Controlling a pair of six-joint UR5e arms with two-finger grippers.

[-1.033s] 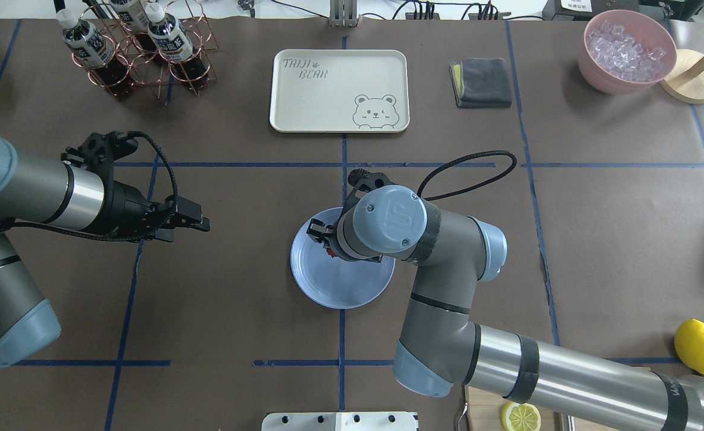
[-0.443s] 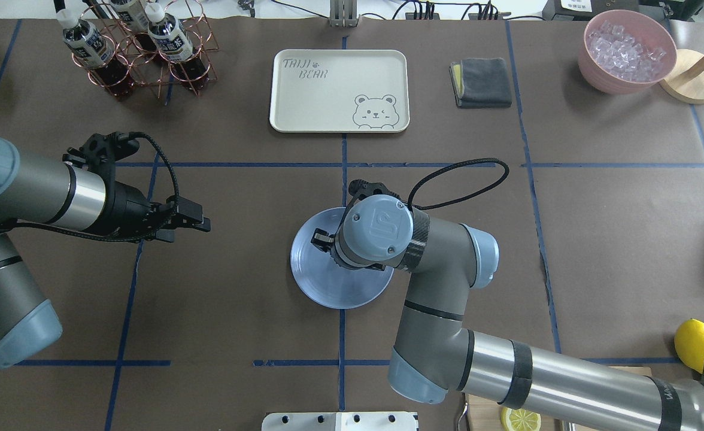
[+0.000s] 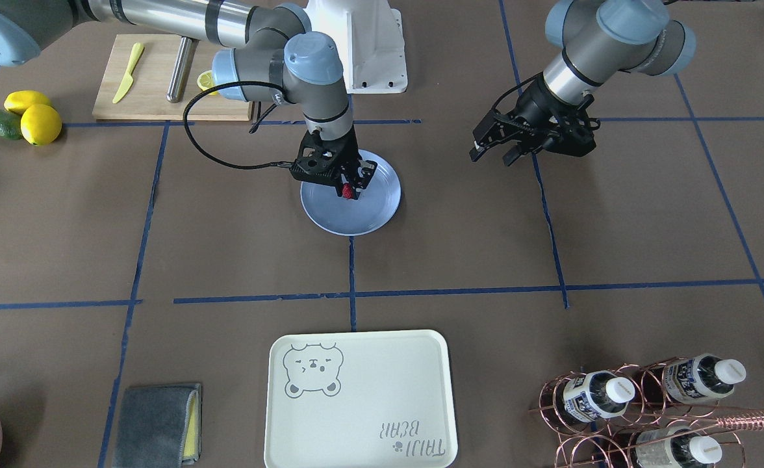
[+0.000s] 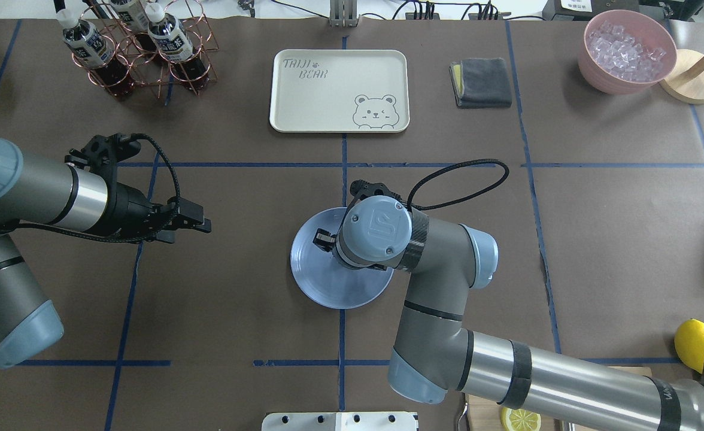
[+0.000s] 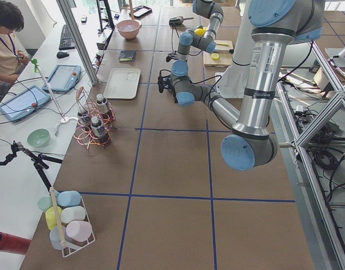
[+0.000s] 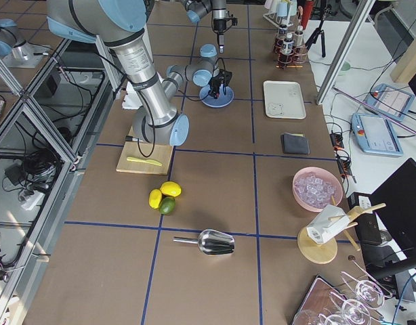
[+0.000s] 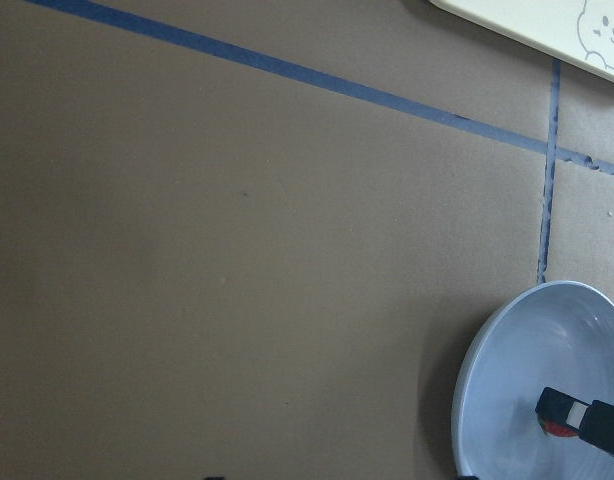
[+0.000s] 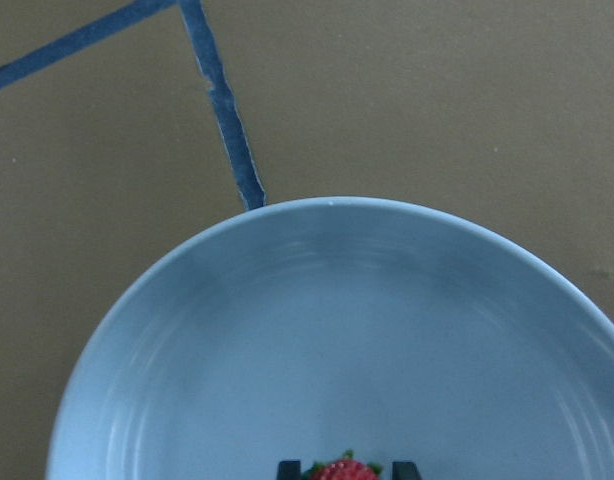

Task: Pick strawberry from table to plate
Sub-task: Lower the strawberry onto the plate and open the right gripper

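The strawberry (image 3: 347,190), small and dark red, sits between the fingers of my right gripper (image 3: 351,188), which is shut on it just above the light-blue plate (image 3: 356,226). The right wrist view shows the berry (image 8: 342,470) at the bottom edge, over the plate's floor (image 8: 337,330). From overhead the wrist hides the berry, and the plate (image 4: 319,284) lies at the middle of the table (image 4: 238,299). My left gripper (image 4: 205,225) hovers open, well to the plate's left, holding nothing. Its camera sees the plate (image 7: 507,390) and the berry (image 7: 557,429).
A cream bear tray (image 4: 339,90), a copper rack of bottles (image 4: 142,48), a grey cloth (image 4: 481,82) and a pink bowl of ice (image 4: 626,51) line the far side. Lemons and an avocado (image 3: 28,120) and a cutting board (image 3: 161,78) lie near my base.
My right wrist has swung slightly over the plate and sunk, so it now hides the strawberry from overhead. The left arm has stayed where it was.
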